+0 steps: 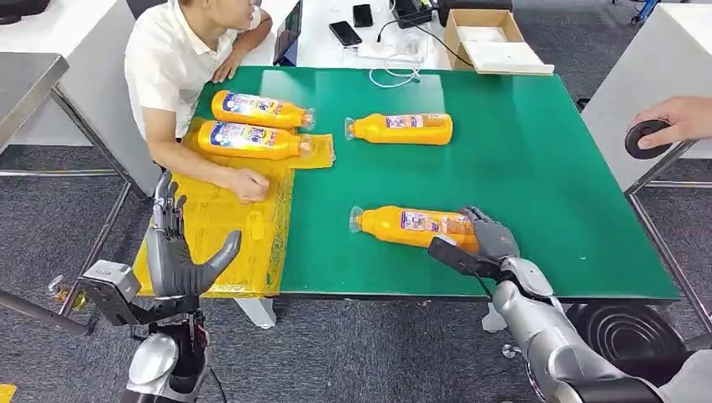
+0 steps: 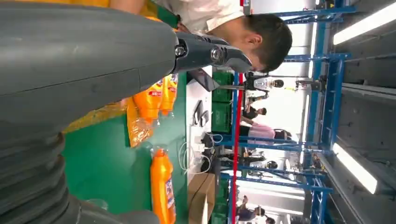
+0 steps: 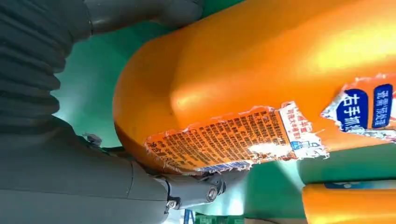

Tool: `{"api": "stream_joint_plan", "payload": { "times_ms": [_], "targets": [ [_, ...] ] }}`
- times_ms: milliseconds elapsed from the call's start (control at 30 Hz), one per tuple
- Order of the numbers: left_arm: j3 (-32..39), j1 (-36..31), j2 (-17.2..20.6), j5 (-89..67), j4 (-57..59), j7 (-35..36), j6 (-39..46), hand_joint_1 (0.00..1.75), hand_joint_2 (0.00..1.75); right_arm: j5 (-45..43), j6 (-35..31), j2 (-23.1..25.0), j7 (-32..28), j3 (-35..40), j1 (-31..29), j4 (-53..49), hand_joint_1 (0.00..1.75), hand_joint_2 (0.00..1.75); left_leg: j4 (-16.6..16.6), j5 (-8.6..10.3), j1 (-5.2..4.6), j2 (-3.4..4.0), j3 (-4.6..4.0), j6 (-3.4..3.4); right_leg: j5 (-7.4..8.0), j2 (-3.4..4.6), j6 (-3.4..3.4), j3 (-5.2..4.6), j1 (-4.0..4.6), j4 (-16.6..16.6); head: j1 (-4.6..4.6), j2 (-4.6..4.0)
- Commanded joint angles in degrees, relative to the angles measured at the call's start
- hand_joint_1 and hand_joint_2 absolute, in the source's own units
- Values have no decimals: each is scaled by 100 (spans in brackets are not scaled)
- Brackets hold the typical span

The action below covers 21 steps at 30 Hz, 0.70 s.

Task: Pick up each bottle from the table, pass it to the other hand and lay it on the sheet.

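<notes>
Two bottles (image 1: pixel 256 124) done, lying on our yellow sheet (image 1: pixel 222 227) at the table's (image 1: pixel 537 168) left edge. Two left: one mid-table (image 1: pixel 401 128), one near front edge (image 1: pixel 411 227), our right hand (image 1: pixel 487 243) grasping its base. Left hand (image 1: pixel 176 252) spread, empty, waiting.

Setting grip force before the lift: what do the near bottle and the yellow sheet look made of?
The near bottle under the right hand looks like glossy orange plastic: a bright highlight runs along its body, and its paper label is torn at the edges. The yellow sheet looks like thin, shiny plastic film, wrinkled and reflective, though it could be coated fabric.
</notes>
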Motion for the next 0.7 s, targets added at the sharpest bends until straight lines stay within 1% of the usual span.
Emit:
{"api": "stream_joint_plan", "payload": {
  "times_ms": [33,133,167,233,333,367,433,467,533,600,633,667,700],
  "targets": [
    [-137,-230,200,21,395,7,-18,0,175,48,51,131,25,-81,127,497,175,175,-8,-1,5,-4,21,-6,-2,-9,-9,24,6,-10,0,0],
    [-112,-224,178,17,433,5,-19,0,175,-85,-118,195,-267,-203,219,444,175,175,-13,-2,6,-1,35,-9,-4,-9,-15,38,8,-13,0,0],
    [-93,-232,161,-28,460,-25,31,0,175,-146,-184,237,-379,-259,259,445,175,175,-9,-1,7,-4,27,-7,-3,-9,-11,32,8,-12,0,0],
    [-68,-249,129,-47,491,-40,65,0,175,-464,-250,373,-686,-553,330,428,175,175,-16,-2,7,-4,40,-10,-5,-12,-16,43,9,-16,0,0],
    [-88,-264,132,-38,504,-19,55,0,175,-606,-355,490,-865,-681,368,407,175,175,-10,-2,7,-1,27,-6,-2,-5,-9,31,8,-12,0,0],
    [-92,-261,135,-39,501,-19,58,0,175,-635,-368,501,-903,-706,374,398,175,175,-13,-5,9,7,39,-10,-3,0,-15,41,11,-16,0,0],
    [-101,-237,154,-44,453,-21,65,0,175,-814,-480,554,-1095,-872,395,351,175,175,-8,-3,6,9,23,-6,-1,0,-9,23,8,-9,0,0],
    [-98,-231,161,-44,440,-21,66,0,175,-843,-541,567,-1151,-900,401,331,175,175,-12,-3,5,7,31,-8,-3,-3,-13,31,8,-10,0,0],
    [-98,-231,161,-44,440,-21,66,0,175,-843,-541,567,-1151,-900,401,331,175,175,-8,-3,6,12,25,-7,-2,0,-11,24,8,-8,-2,0],
    [-105,-203,191,137,441,142,-96,0,175,-1144,-496,646,-1426,-1137,434,235,175,175,-11,-4,5,11,33,-8,-4,-2,-14,31,8,-10,0,0],
    [-126,-179,223,274,469,280,-226,0,175,-1320,-498,706,-1621,-1269,465,168,175,175,-8,-3,5,12,23,-5,-2,3,-10,22,7,-6,0,0],
    [-138,-135,258,392,492,363,-353,0,175,-1512,-457,780,-1842,-1388,495,86,175,175,-10,-7,5,18,34,-9,-4,6,-15,31,8,-8,-2,0],
    [-151,-112,270,482,500,404,-443,0,175,-1629,-417,827,-1929,-1466,505,40,175,175,-11,-6,5,19,31,-7,-3,9,-13,28,7,-8,0,0]
  ]
}}
